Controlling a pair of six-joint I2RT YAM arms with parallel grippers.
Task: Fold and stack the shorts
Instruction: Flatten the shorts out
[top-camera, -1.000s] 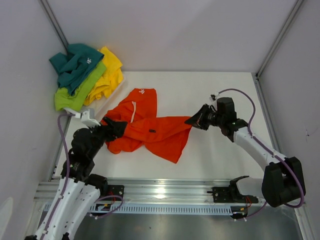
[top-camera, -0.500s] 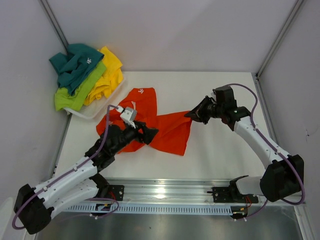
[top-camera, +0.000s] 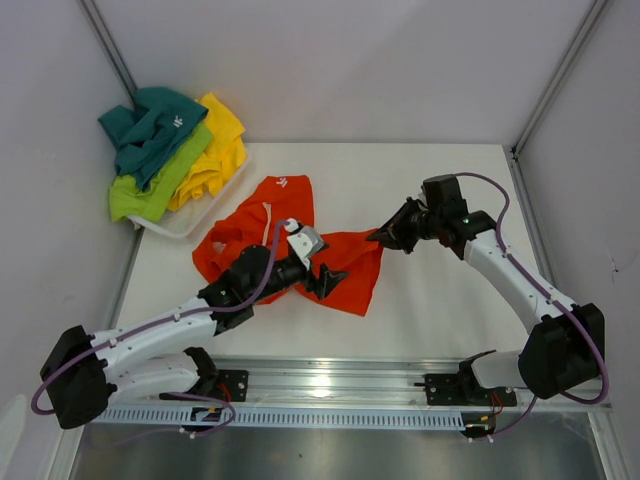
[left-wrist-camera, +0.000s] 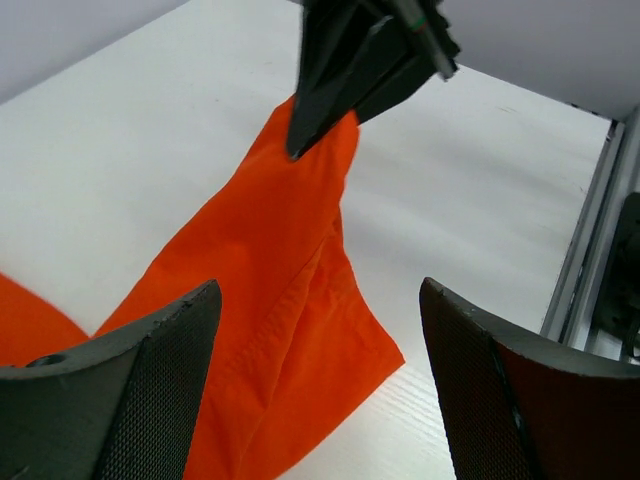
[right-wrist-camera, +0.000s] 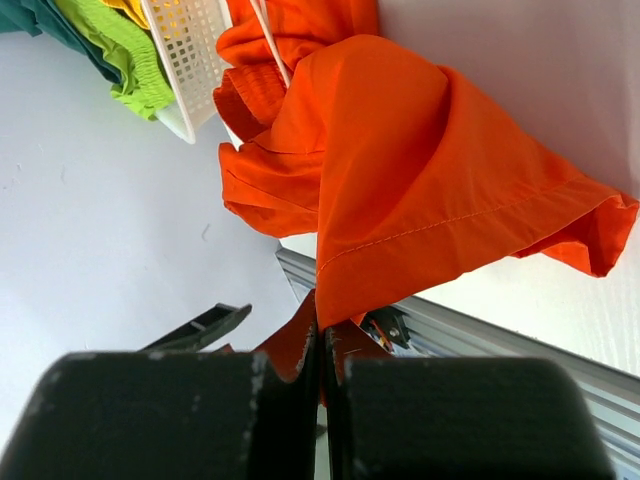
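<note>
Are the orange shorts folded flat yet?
Not folded. The orange shorts lie rumpled and twisted, one corner pinched by the right pincer; the left pincer hovers open over them.

Left hand (top-camera: 328, 280) spread wide; right hand (top-camera: 379, 238) clamped.

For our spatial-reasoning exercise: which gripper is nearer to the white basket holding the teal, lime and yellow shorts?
Left. The left gripper hovers open over the orange shorts, right of the basket; the right gripper, shut on those shorts' corner, is farther right.
</note>
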